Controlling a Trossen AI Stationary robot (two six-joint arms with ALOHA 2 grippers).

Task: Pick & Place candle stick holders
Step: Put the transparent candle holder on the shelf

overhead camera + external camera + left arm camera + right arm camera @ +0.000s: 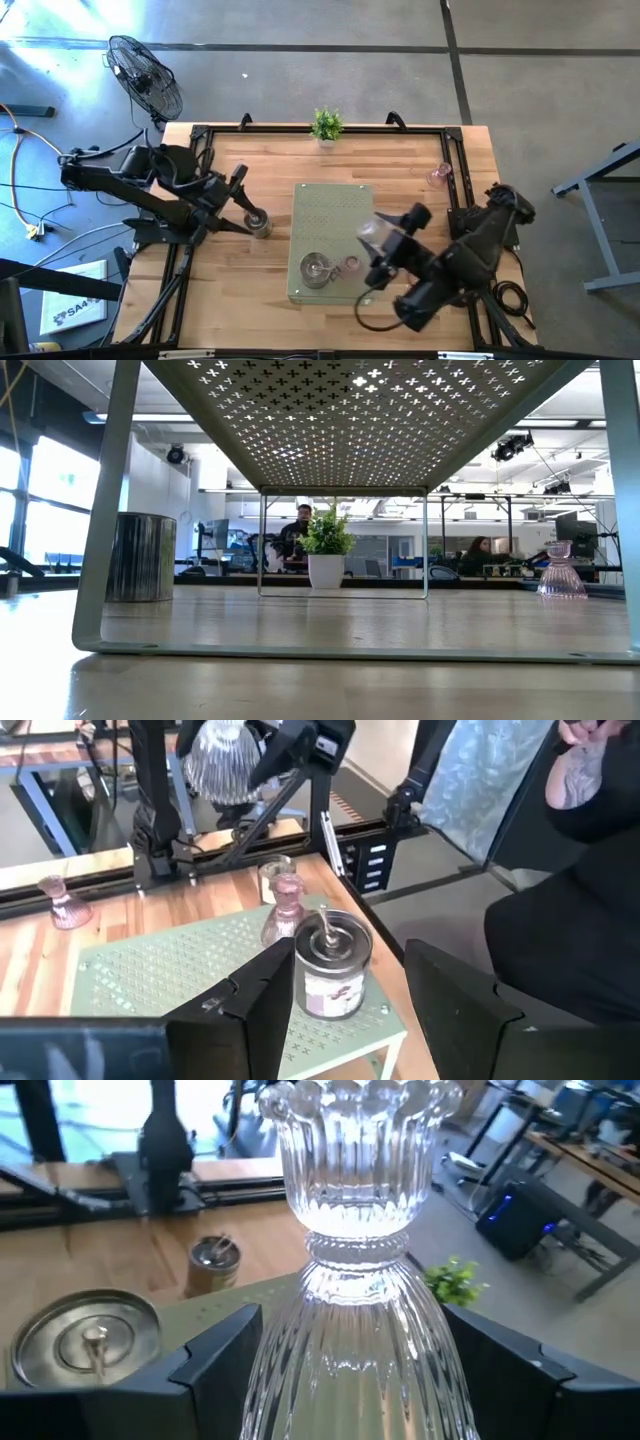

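Note:
A clear ribbed glass holder (355, 1230) is in my right gripper (385, 240), above the green perforated stand (330, 205). On the stand rest a silver holder with a round base (315, 268) and a small pink glass holder (350, 265). A silver cylinder holder (260, 222) stands on the wood left of the stand. My left gripper (243, 208) is open, its fingers well above the cylinder (330, 965). Another pink glass holder (438, 175) stands at the far right. My right gripper pinches the clear glass holder's flared lower body (340, 1350) between its two fingers (220, 1350). The holder's cup end points away from the wrist. The fingers slant in from the table's near right. The holder is lifted clear above the stand, as the left wrist view (222, 765) shows.
A small potted plant (326, 125) stands at the table's far edge. A black frame rail (455, 170) runs round the table. The low view shows the stand's legs (95, 560), the cylinder (140, 555) and people beyond the table.

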